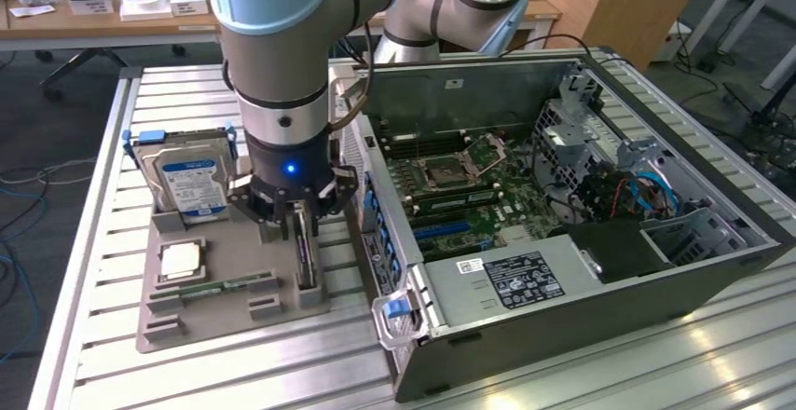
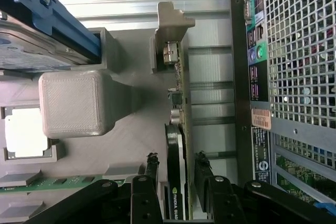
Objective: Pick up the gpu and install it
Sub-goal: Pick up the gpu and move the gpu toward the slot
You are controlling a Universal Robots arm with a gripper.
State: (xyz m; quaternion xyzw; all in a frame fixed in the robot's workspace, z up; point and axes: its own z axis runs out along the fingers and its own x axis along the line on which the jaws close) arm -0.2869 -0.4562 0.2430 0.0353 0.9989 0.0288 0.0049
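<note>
Claw (image 2: pixel 177 162) astride gpu (image 2: pixel 175 142)
Fingers (image 2: pixel 152 164) spread on either side, card standing on edge in the gray holder (image 1: pixel 224 315).

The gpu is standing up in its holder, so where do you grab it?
Its top edge, from straight above, pinching the two flat faces. The gpu stands on edge in the grey holder, leaving that thin top and much of the flat faces free.

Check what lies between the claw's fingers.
The gpu stands on edge in its gray holder between the fingers of the open claw, gaps either side, seen in the wrist view.
</note>
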